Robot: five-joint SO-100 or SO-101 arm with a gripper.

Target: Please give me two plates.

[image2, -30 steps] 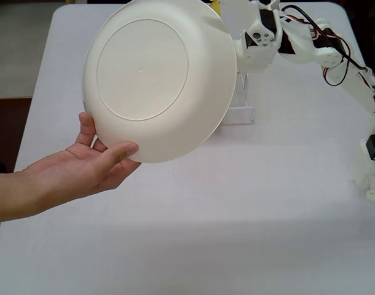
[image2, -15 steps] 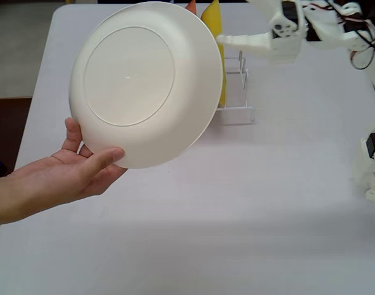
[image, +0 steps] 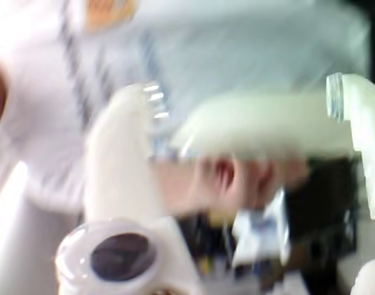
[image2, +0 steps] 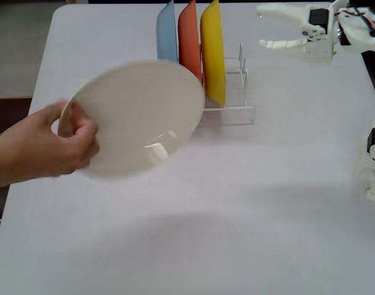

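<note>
We find our pincer (image2: 267,27) raised over the far right part of the table (image2: 249,203) in the fixed view, its two white fingers spread wide with nothing between them; the wrist view is too smeared to add anything certain beyond a finger at each side and blurred shapes between.

The cream-white plate (image2: 135,117) lies well off to the left of the pincer and lower in the picture, in a person's hand (image2: 55,147); it is blurred, tilted, its hollow face turned toward the camera; we judge that one to be handed over, so one of the two is done.

The yellow plate (image2: 213,52) is what the coming move turns on; it stands on edge in the clear rack (image2: 236,110), just left of the pincer and below it in the picture, the nearest plate to our fingers; the orange plate (image2: 190,40) stands beside it on its far side, and the light blue plate (image2: 167,37) beyond that; its faces look sideways and its rim runs up and down the picture, so we judge the fingers must come at its upper rim, one finger on each face; the gap to the orange neighbour looks tight, and a finger could catch that plate instead.
</note>
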